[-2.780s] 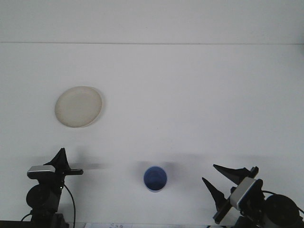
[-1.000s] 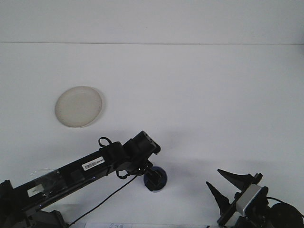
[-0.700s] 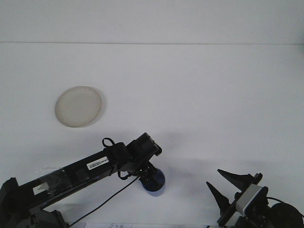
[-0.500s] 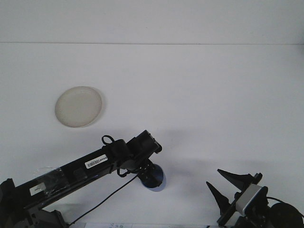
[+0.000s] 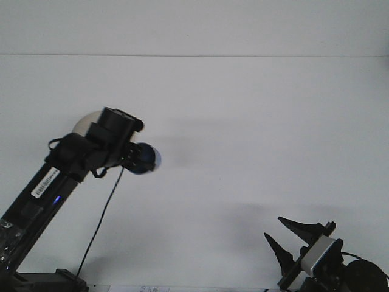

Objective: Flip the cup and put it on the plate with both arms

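The blue cup [image 5: 146, 159] hangs in the air, its open top facing the camera, with my left gripper [image 5: 135, 156] shut on it. It is just right of the cream plate [image 5: 89, 122], and the left arm hides most of that plate. My right gripper [image 5: 285, 235] rests at the lower right corner, open, with nothing between its fingers.
The white table [image 5: 255, 134] runs back to a far edge near the top of the view. The left arm's black link [image 5: 42, 182] slants up from the lower left corner, with a cable hanging under it.
My left gripper has lifted the blue cup off the table front and carried it up and to the left, beside the plate. The cup's open top still faces the camera. The right arm stayed still.
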You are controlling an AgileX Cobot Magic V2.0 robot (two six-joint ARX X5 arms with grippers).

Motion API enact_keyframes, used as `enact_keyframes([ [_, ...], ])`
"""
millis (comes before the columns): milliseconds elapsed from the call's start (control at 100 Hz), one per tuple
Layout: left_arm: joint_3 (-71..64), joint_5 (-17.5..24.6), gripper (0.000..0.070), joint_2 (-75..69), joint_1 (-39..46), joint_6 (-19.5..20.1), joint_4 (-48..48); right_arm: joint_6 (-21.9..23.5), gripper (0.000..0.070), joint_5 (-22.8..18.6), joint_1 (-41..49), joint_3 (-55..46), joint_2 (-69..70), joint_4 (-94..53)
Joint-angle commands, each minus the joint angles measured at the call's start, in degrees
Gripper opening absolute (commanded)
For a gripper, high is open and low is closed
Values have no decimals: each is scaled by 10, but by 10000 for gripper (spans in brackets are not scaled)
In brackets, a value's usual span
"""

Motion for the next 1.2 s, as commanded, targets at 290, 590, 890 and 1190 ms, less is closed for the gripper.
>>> enact_keyframes([
  [290, 9, -1, 7, 103, 261, -6, 86, 4, 353, 2, 5, 2, 1, 2],
  [590, 12, 1, 8, 213, 286, -5, 134, 18, 353, 2, 5, 2, 1, 2],
  [890, 13, 1, 238, 240, 284, -17, 140, 28, 352, 3, 5, 2, 1, 2],
  [1190, 65, 14, 499, 224, 284, -38, 120, 28, 352, 13, 5, 2, 1, -1],
])
